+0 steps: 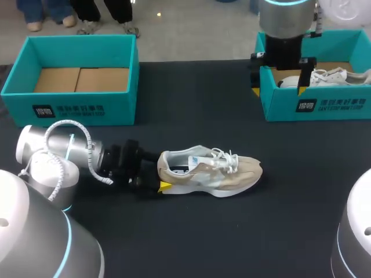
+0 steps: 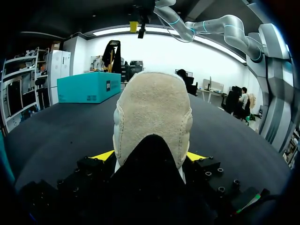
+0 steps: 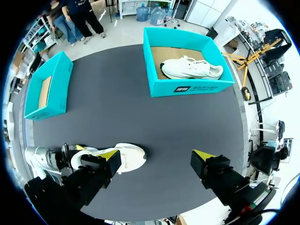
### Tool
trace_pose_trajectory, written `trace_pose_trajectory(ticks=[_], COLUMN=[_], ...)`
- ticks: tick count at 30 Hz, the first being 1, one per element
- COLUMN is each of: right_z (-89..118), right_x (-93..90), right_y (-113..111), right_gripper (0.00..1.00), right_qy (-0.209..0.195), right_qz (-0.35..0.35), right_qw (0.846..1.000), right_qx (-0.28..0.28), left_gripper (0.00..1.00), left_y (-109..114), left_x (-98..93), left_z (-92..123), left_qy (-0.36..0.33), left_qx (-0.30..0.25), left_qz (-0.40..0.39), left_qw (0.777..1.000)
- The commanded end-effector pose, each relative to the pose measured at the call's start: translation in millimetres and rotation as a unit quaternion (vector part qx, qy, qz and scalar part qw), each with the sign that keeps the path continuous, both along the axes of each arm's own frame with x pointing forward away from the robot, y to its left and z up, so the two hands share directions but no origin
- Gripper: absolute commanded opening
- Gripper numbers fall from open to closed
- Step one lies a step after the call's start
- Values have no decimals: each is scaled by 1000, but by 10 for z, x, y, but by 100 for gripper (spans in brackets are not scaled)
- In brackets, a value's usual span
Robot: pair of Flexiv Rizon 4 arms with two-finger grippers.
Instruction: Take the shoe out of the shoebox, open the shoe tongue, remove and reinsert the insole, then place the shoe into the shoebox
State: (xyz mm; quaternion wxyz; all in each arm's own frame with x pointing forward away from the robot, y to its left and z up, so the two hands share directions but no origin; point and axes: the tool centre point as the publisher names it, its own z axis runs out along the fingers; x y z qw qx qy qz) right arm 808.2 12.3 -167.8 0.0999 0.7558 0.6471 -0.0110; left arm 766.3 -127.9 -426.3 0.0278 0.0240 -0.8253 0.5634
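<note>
A beige shoe (image 1: 210, 170) stands on its sole on the black table, toe to the right. My left gripper (image 1: 162, 180) is at its heel. In the left wrist view the suede heel (image 2: 152, 117) sits between the two yellow fingertips (image 2: 103, 155), which press it from both sides. My right gripper (image 3: 156, 157) hangs open high above the table with nothing between its fingers; the shoe (image 3: 129, 157) and my left arm (image 3: 47, 159) lie far below it. In the head view the right gripper (image 1: 278, 80) is over the near wall of the right box.
An empty teal shoebox (image 1: 81, 107) with a cardboard floor stands at the back left. A second teal shoebox (image 1: 324, 107) at the back right holds a white shoe (image 1: 324, 76). Both boxes (image 3: 47, 86) (image 3: 187, 86) also show from above.
</note>
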Motion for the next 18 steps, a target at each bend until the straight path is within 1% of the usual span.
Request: trace_pose_trajectory(ticks=[1, 7, 11, 15, 18], right_z=[7, -22, -62, -128, -128], right_x=[-173, -445, -584, -672, -672], right_y=[221, 572, 745, 857, 857], right_gripper=[100, 100, 100, 100, 100], right_qy=[6, 14, 23, 37, 37], right_qz=[4, 24, 37, 46, 46], right_qw=[1000, 1000, 999, 998, 998], right_qx=[-9, -7, 8, 18, 18], left_gripper=[0, 0, 0, 0, 0], left_y=[15, 15, 15, 15, 15], left_x=[-6, -6, -6, -6, -6], left_z=[-28, -28, -28, -28, -28], left_qy=[0, 0, 0, 0, 0], left_qx=[2, 2, 2, 2, 2], left_qz=[0, 0, 0, 0, 0], left_qw=[1000, 1000, 1000, 1000, 1000])
